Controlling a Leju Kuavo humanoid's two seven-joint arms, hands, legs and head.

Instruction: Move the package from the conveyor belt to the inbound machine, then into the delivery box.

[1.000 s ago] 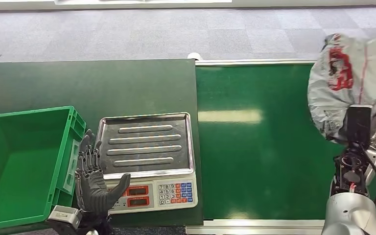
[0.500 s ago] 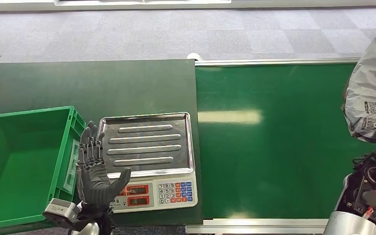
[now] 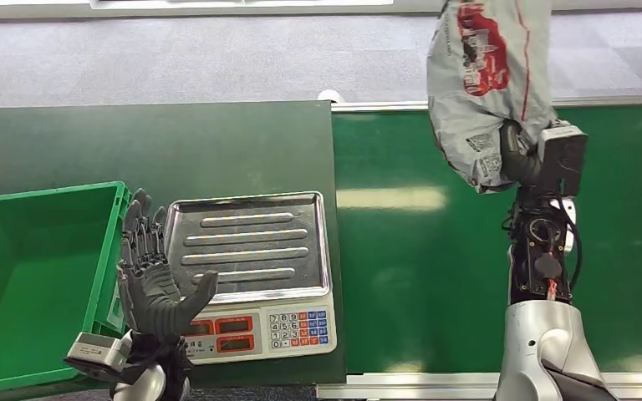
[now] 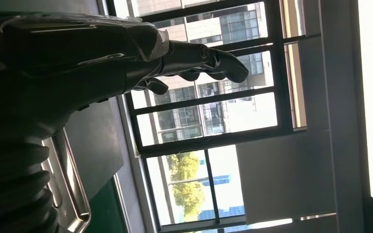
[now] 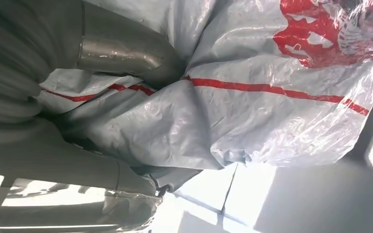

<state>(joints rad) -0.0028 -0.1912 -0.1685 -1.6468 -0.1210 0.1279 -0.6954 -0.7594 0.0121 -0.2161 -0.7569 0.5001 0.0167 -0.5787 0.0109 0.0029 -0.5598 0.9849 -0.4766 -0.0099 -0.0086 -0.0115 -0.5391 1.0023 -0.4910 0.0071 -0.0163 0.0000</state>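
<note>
A grey plastic package (image 3: 486, 88) with red print is held high over the green conveyor belt (image 3: 435, 276), gripped from below by my right hand (image 3: 518, 159). In the right wrist view the package (image 5: 252, 102) bulges over the thumb (image 5: 126, 48). The inbound machine, a scale with a steel pan (image 3: 251, 242) and keypad (image 3: 299, 327), sits left of the belt. The green delivery box (image 3: 25, 276) stands at the far left. My left hand (image 3: 155, 280) is raised, fingers spread and holding nothing, between box and scale; the left wrist view shows the fingers (image 4: 199, 60) against windows.
The dark green table (image 3: 150, 146) carries the scale and box. The belt's metal rim (image 3: 401, 106) runs along the far side. Grey carpet floor (image 3: 217, 50) lies beyond.
My right arm has swung the package from the far right edge leftward and up, to above the belt's middle. My left hand shifted slightly left and higher.
</note>
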